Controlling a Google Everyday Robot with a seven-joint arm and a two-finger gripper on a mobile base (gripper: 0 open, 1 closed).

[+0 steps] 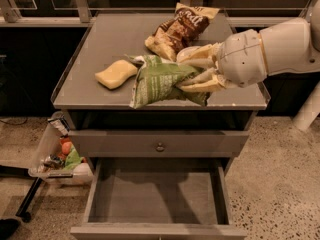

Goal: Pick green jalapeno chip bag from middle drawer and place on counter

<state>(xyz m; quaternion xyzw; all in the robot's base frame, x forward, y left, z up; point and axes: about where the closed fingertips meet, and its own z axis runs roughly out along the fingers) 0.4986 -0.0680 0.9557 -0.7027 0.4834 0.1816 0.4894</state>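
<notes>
The green jalapeno chip bag [162, 81] is green with pale patches and hangs over the front part of the counter [80, 84]. My gripper [192, 79] comes in from the right and is shut on the bag's right end, with tan fingers [205, 84] above and below it. The bag is held over the counter's front middle, next to a yellow sponge. The middle drawer [155, 194] is pulled open below, and its grey floor is bare.
A yellow sponge [116, 74] lies on the counter to the left of the bag. A brown-and-yellow chip bag [177, 29] lies at the back right. A white bowl [192, 53] sits mostly hidden behind my gripper. A clear bin [57, 156] with items stands on the floor at left.
</notes>
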